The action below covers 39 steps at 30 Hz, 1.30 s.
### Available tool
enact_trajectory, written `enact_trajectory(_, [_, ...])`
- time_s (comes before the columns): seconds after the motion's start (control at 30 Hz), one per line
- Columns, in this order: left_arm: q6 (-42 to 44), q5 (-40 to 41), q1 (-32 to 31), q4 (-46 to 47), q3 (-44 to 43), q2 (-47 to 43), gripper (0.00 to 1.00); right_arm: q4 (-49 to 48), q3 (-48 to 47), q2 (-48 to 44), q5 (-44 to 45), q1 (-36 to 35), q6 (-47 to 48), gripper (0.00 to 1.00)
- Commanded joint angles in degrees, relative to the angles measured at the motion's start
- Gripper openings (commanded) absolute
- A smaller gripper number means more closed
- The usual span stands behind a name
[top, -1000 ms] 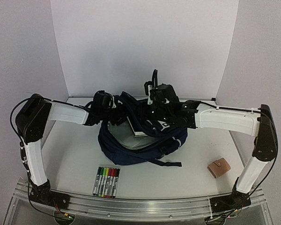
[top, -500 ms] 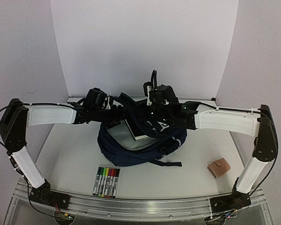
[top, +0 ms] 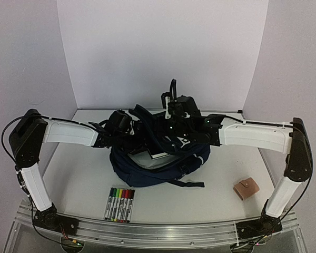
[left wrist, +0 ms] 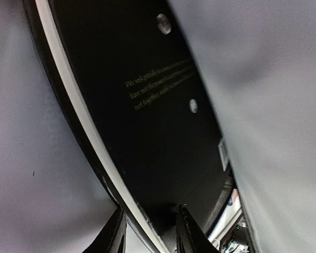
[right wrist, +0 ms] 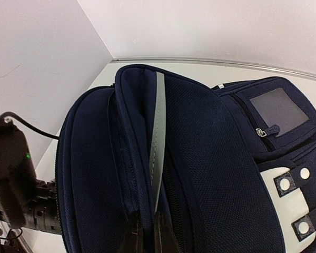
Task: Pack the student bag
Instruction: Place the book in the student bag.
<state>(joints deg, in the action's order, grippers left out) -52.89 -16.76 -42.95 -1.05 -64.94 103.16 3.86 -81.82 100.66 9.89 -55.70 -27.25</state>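
The student bag [top: 163, 169], a dark navy backpack, lies at the table's middle with its main opening held apart. My right gripper [top: 169, 128] is shut on the bag's upper rim and lifts it; in the right wrist view [right wrist: 147, 238] the fingertips pinch the navy fabric [right wrist: 221, 158] beside a grey stripe. My left gripper [top: 131, 140] is at the opening's left side, shut on a black book [top: 159, 154]. In the left wrist view the book [left wrist: 147, 105], with white page edges and gold lettering, sits between my left gripper's fingers [left wrist: 150, 233], with grey lining around it.
A pack of coloured markers [top: 119, 204] lies on the table in front of the bag. A tan wallet [top: 246, 188] lies at the front right. White walls stand behind and at both sides. A loose bag strap [top: 192, 184] trails to the front right.
My left arm swung outward, then came back right and lower. The book now sits deeper in the bag's opening. My right gripper has stayed in place on the rim.
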Motion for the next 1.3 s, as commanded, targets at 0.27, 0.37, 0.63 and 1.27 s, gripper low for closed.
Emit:
enact_trajectory(0.27, [-1.3,0.5,-1.4,10.0,-5.5,7.1,0.22,-7.2,0.8,-5.3,2.0,-0.4,0.3,0.00])
enact_trajectory(0.37, [-0.8,0.8,-1.4,14.6,-8.3,10.2,0.21,-7.2,1.3,-5.3,1.6,-0.4,-0.2,0.00])
enact_trajectory(0.63, [3.6,0.8,-1.4,20.0,-16.2,16.8,0.21,-7.3,2.5,-5.9,3.1,-0.4,-1.2,0.00])
enact_trajectory(1.27, [14.6,2.3,-1.3,-4.7,9.2,-20.5,0.85,-3.9,3.4,-2.0,9.5,10.3,-2.9,0.00])
